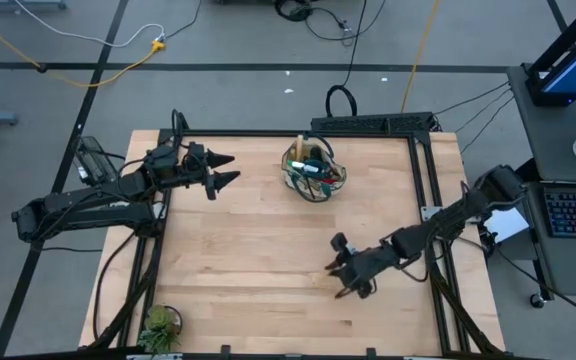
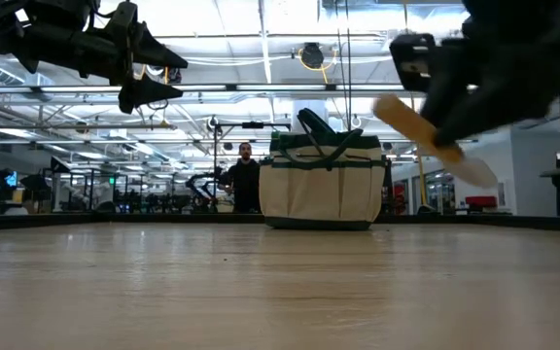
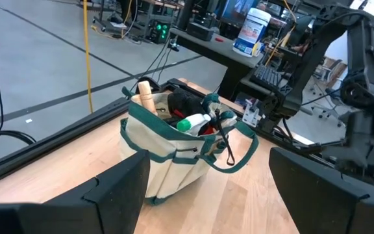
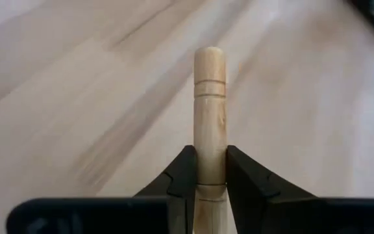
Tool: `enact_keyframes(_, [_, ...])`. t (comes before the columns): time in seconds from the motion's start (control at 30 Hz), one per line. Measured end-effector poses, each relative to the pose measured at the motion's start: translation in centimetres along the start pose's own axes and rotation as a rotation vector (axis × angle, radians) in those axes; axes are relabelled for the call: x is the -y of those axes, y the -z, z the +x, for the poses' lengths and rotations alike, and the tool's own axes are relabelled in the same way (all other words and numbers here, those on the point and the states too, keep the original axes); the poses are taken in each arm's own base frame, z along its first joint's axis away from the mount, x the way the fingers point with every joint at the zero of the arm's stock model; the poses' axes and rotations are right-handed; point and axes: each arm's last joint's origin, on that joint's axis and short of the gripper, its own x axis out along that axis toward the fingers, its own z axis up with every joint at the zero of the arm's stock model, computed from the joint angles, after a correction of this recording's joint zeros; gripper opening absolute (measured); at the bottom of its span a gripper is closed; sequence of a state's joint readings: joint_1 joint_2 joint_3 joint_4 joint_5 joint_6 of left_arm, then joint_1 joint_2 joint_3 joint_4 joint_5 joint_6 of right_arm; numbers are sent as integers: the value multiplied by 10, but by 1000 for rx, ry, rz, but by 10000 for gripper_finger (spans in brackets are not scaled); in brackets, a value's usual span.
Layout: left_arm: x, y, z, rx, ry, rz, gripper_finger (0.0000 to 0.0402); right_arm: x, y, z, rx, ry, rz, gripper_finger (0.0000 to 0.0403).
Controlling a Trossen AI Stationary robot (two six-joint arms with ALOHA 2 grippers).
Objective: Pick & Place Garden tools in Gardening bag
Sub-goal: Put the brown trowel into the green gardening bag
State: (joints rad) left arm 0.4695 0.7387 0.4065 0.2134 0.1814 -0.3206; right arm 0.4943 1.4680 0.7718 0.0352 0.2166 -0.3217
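While the right gripper [image 1: 346,280] hangs above the table [image 1: 238,270] well off from the gardening bag [image 1: 314,172], its fingers pinch a wooden tool handle [image 4: 210,123], lifted clear. Left gripper [image 1: 230,170] hovers beside the bag, fingers wide, holding nothing. Bag already holds tools, including a green spray bottle [image 3: 192,123]. Potted plant [image 1: 159,325] sits far away at a table corner.

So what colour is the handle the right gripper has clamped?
Pale natural wood handle, shut in the right gripper; right wrist view shows it best.

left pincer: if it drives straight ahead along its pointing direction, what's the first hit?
Likely the bag. The open left pincer points right at it, with only bare table between; its height relative to the bag is unclear.
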Motion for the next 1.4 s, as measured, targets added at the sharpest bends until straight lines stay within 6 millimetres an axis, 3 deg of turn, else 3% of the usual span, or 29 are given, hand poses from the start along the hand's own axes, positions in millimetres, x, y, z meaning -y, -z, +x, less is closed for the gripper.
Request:
enact_keyframes(0.4, [0, 0, 0, 0, 0, -2, 324, 64, -21, -46, 331, 251, 422, 51])
enact_keyframes(0.67, [0, 0, 0, 0, 0, 7, 324, 103, -27, -85, 604, 390, 603, 51])
enact_keyframes(1.1, [1, 0, 0, -7, 28, 84, 324, 145, -21, -119, 858, 573, 660, 51])
enact_keyframes(1.4, [4, -5, 0, 39, 84, 176, 324, 175, 3, -126, 802, 750, 659, 51])
